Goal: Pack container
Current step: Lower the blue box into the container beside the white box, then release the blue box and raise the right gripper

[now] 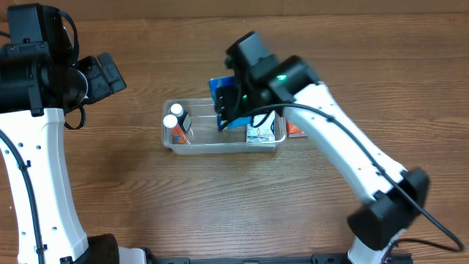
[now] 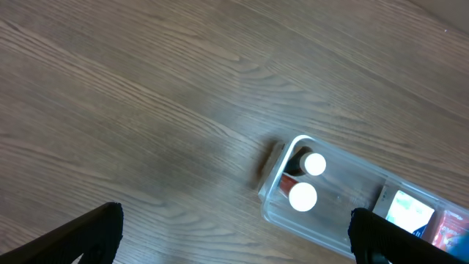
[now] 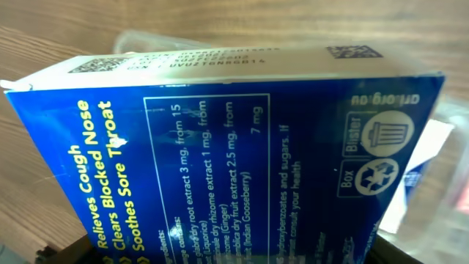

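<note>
Close against my right wrist camera sits the blue box [image 3: 220, 147] of cough remedy. My right pincer [image 1: 229, 111] is clamped on it, dark fingertips just showing at the bottom corners of that view, with the white barcode face turned to 12 o'clock. Behind the box I see only slivers of the container [image 3: 448, 150], clear plastic at 12 and 3 o'clock, so the tub lies directly beyond the load.

From overhead, the container [image 1: 220, 149] rests on the tabletop [image 1: 110, 191] with its long axis running 9 to 3 o'clock. My right pincer hangs over its middle, toward the 12 o'clock wall, and the box looks tilted on edge, not flat. Two white-capped bottles [image 1: 173, 116] fill the 9 o'clock end and a white carton [image 1: 264, 133] the 3 o'clock end. I judge the free slot to be the stretch between them, right under the box, so the move turns on bringing the box's long side parallel to the tub's axis and lowering it without catching the far rim. An orange pack [image 1: 295, 130] lies outside, just beside the 3 o'clock wall.

Farther off, at 10 o'clock from the tub, my left pincer [image 2: 234, 238] is spread wide and holds nothing. It is well apart from the container, so the right arm is much the nearer.
</note>
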Robot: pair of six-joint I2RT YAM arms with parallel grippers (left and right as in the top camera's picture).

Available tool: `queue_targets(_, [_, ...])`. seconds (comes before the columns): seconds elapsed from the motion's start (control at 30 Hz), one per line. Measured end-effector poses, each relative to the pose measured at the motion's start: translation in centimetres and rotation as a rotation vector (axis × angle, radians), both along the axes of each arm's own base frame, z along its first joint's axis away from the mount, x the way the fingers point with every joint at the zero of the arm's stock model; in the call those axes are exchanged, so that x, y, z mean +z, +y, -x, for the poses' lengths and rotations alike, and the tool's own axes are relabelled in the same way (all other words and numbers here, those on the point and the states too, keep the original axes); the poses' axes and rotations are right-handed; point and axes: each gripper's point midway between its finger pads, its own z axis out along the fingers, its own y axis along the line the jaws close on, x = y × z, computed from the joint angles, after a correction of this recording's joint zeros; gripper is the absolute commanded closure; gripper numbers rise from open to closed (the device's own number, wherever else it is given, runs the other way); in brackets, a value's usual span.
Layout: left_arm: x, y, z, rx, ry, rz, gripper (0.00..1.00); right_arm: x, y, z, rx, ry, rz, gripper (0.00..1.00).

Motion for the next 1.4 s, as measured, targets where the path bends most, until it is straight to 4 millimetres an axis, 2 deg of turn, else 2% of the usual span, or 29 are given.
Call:
queue_targets(0.23, [0.0,0.0,0.0,0.0,0.0,0.0,0.0,-6.4,1.5,-0.4,-0.061,0.121,0.073,0.34])
queue_targets(0.43, [0.0,0.0,0.0,0.0,0.0,0.0,0.0,-9.6,1.5,-0.7,-0.102,0.174,0.116,0.34])
queue_targets(0.73, [0.0,0.0,0.0,0.0,0.0,0.0,0.0,-10.7,0.9,-1.1,-0.133,0.163,0.149,0.3])
queue_targets(0.93, [0.0,0.0,0.0,0.0,0.0,0.0,0.0,-11.1,0.7,-0.9,-0.136,0.164,0.161,0.09])
queue_targets(1.1, [0.0,0.0,0.0,0.0,0.0,0.0,0.0,-11.6,0.4,-0.6,-0.14,0.176,0.173,0.01])
queue_targets(1.4, [0.0,0.0,0.0,0.0,0.0,0.0,0.0,-11.6,0.3,-0.7,-0.143,0.168,0.181,0.0])
